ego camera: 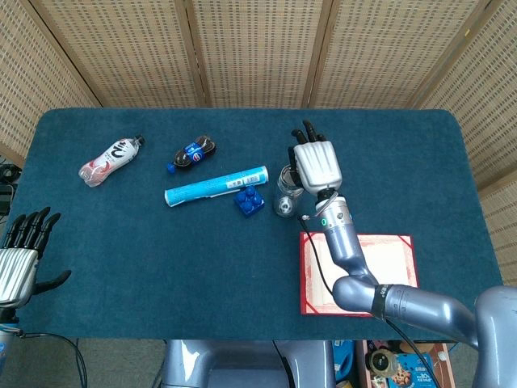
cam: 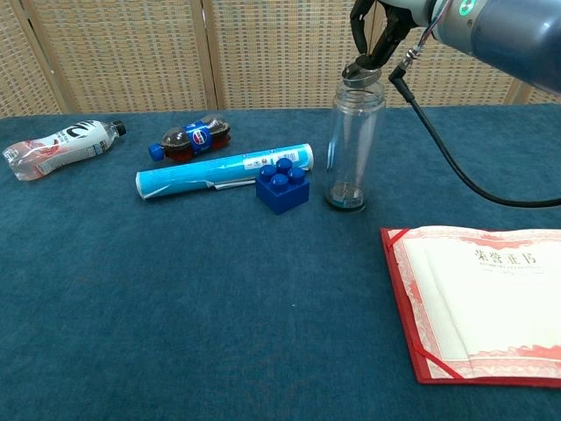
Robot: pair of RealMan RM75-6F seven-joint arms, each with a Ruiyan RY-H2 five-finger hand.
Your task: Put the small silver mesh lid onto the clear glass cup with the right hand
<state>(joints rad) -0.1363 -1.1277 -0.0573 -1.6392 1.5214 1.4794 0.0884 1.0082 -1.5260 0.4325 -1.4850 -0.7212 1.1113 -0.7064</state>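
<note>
Two camera views show a blue-covered table (ego camera: 121, 267) backed by woven screens. Right hand (ego camera: 316, 166): poised over the clear glass cup (cam: 355, 145), which stands upright a little right of the table's centre. In the chest view its dark fingertips (cam: 361, 35) reach down to the cup's mouth, pinching the small silver mesh lid (cam: 359, 79), which lies at the rim; whether the lid is fully seated cannot be told. A black cable (cam: 456, 171) trails from the right wrist toward the right edge. Left hand (ego camera: 18, 259): at the table's near left corner, fingers spread apart and holding nothing.

Other items: a blue toy brick (cam: 282, 184) stands just left of the cup, apart from it. A light blue tube (cam: 223, 173) lies on its side beside the brick, pointing toward the left edge. A small cola bottle (cam: 189, 139) lies behind the tube, toward the far edge. A white and pink drink bottle (cam: 57, 146) lies on its side near the far left corner. A red-bordered certificate folder (cam: 482, 307) lies open and flat at the near right edge, a small gap from the cup.
</note>
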